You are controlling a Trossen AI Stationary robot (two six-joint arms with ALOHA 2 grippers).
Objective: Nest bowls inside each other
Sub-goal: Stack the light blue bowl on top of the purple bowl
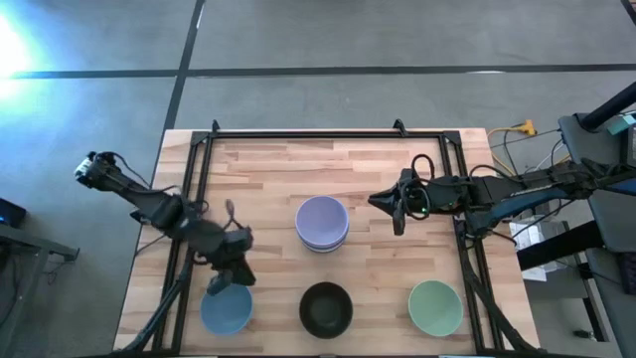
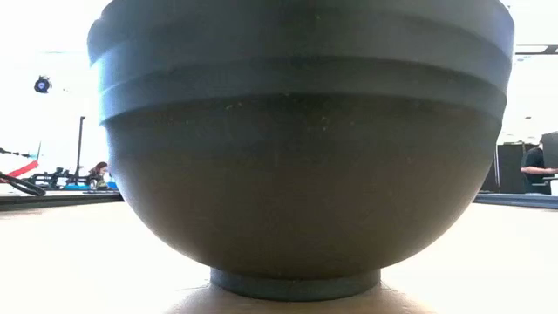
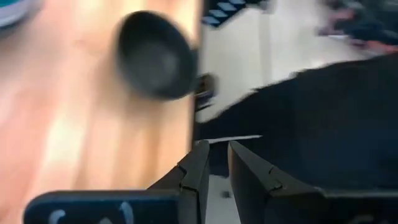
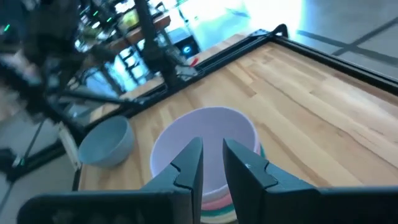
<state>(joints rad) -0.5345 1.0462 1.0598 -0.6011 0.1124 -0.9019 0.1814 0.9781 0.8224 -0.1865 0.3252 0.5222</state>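
A lavender bowl (image 1: 322, 219) tops a nested stack at the table's middle. In the right wrist view, pink and teal rims (image 4: 231, 206) show under the lavender bowl (image 4: 205, 146). Along the near edge stand a blue bowl (image 1: 227, 309), a black bowl (image 1: 326, 308) and a pale green bowl (image 1: 435, 306), each on its own foot. The black bowl (image 2: 296, 157) fills the low view. My left gripper (image 1: 232, 273) hovers over the blue bowl's far rim, its fingers (image 3: 200, 168) a narrow gap apart and empty. My right gripper (image 1: 396, 212) hangs just right of the stack, narrowly open (image 4: 212, 158) and empty.
A black frame rail (image 1: 328, 132) runs along the table's far edge and down both sides. Cables and gear (image 1: 522, 129) lie off the right edge. Bare wood (image 1: 298, 164) stretches between the stack and the far rail.
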